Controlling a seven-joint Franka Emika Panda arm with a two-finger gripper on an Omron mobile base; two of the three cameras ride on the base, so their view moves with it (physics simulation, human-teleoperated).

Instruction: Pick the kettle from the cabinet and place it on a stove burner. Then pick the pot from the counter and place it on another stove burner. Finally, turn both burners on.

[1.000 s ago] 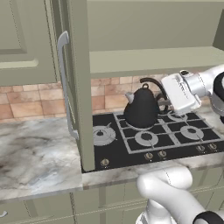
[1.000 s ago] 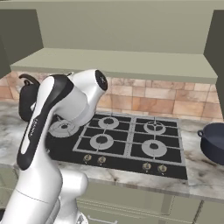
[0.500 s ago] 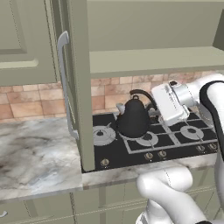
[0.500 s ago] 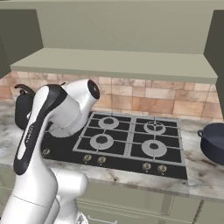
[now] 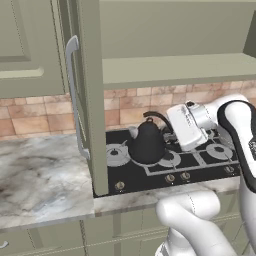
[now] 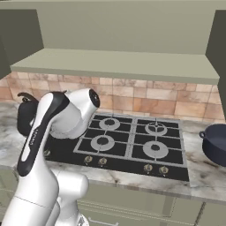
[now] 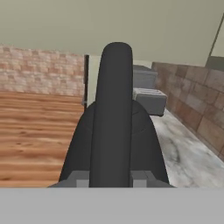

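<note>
The dark kettle (image 5: 146, 146) is low over the left part of the black stove (image 5: 200, 165), just right of the large silvery stove burner (image 5: 116, 153). I cannot tell whether its base touches the stove. My gripper (image 5: 168, 122) is shut on its arched handle from the right. In the hand view the handle (image 7: 114, 100) runs up between my fingertips (image 7: 141, 176) with the kettle body (image 7: 144, 144) behind it. From the right base view the kettle (image 6: 24, 118) peeks out left of my arm. The navy pot (image 6: 216, 144) sits on the counter (image 6: 201, 175) right of the stove.
The open olive cabinet door (image 5: 93, 90) with its grey bar handle (image 5: 74, 95) hangs just left of the kettle. The cabinet shelf (image 5: 180, 65) spans above the stove. Knobs (image 6: 148, 167) line the stove's front edge. Marbled counter (image 5: 40, 175) stretches to the left.
My gripper has carried the kettle left and down, from over the stove's middle toward its left end near the large burner. The pot has not moved.
</note>
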